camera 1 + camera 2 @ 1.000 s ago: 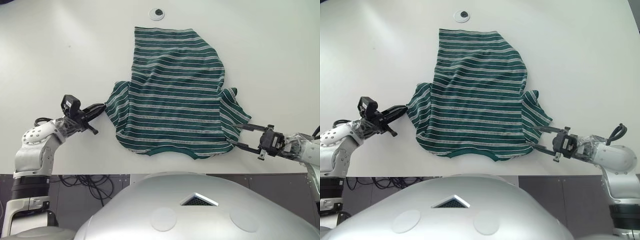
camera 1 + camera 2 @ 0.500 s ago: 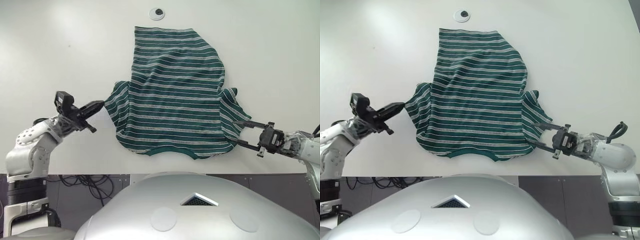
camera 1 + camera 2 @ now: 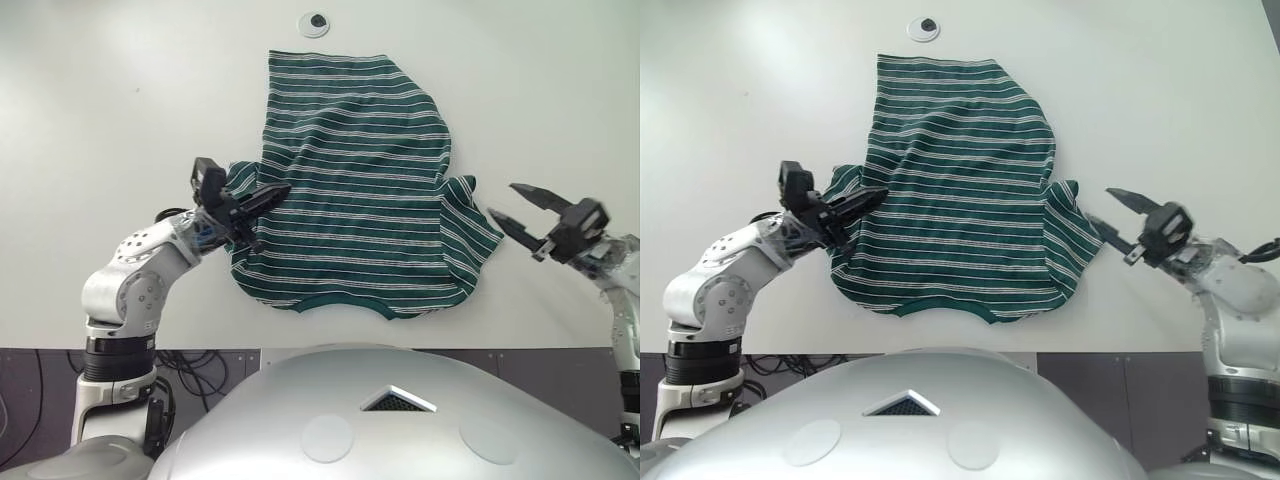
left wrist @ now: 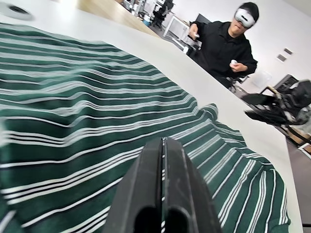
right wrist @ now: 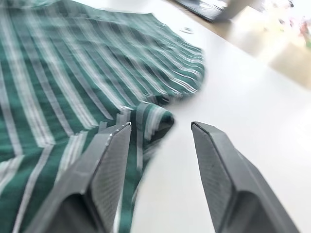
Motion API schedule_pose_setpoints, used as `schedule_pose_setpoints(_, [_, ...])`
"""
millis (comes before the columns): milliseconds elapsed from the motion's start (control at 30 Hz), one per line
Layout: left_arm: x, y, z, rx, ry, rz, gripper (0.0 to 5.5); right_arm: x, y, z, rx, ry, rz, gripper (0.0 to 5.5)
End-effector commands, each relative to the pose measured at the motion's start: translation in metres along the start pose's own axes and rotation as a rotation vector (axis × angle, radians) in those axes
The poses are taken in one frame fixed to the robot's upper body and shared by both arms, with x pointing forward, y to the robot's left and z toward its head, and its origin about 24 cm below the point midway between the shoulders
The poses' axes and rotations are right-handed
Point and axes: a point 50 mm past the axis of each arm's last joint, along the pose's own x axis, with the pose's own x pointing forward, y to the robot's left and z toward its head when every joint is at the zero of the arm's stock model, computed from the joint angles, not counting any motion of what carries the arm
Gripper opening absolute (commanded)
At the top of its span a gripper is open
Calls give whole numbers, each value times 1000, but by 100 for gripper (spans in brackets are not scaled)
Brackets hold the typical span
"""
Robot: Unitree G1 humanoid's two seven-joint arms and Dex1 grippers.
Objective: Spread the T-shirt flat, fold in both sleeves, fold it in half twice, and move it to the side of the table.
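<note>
Left arm is sitting elbow-bent, forearm angling in over the shirt's 9 o'clock edge. Left gripper (image 3: 280, 189) is pointing toward 3 o'clock with its fingers pressed together; the wrist view isn't showing any cloth between them. It's hovering over the left sleeve (image 3: 238, 178).

Right arm is holding off at 3 o'clock. Right gripper (image 3: 501, 200) is spread wide and gripping nothing, tips aiming toward 10 o'clock, just beside the right sleeve (image 3: 465, 215) and not touching it.

T-shirt (image 3: 350, 180), dark green with thin white stripes, is lying mid-table (image 3: 100, 100), wrinkled and not flat, with the right sleeve bunching up. A small round disc (image 3: 314, 24) is sitting at 12 o'clock, just past the far hem.
</note>
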Motion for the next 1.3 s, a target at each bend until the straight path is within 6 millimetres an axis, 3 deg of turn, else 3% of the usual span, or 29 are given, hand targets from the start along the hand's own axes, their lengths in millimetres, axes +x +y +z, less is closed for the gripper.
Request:
schedule_pose_setpoints(33, [8,-3,-4,15,12,-3,2,-13,2,-16,197,77,-11,226])
schedule_pose_setpoints(200, [11,-7,-11,37,21,1,2,-24,12,-23,419,155,43,226])
schedule_pose_setpoints(300, [-5,0,3,131,-37,87,2,-29,20,-30,571,181,95,226])
schedule_pose_setpoints(467, [-41,10,23,200,-97,240,2,-31,22,-43,632,212,64,226])
schedule_pose_setpoints(667, [-85,30,6,125,-3,419,2,-38,25,-52,654,228,39,226])
schedule_pose_setpoints(833, [-102,45,-9,69,40,489,71,-42,28,-56,657,221,26,226])
schedule_pose_setpoints(1167, [-98,49,-32,-17,96,475,229,-44,32,-58,655,210,21,226])
schedule_pose_setpoints(1300, [-94,49,-32,-59,74,451,229,-43,33,-58,656,206,22,226])
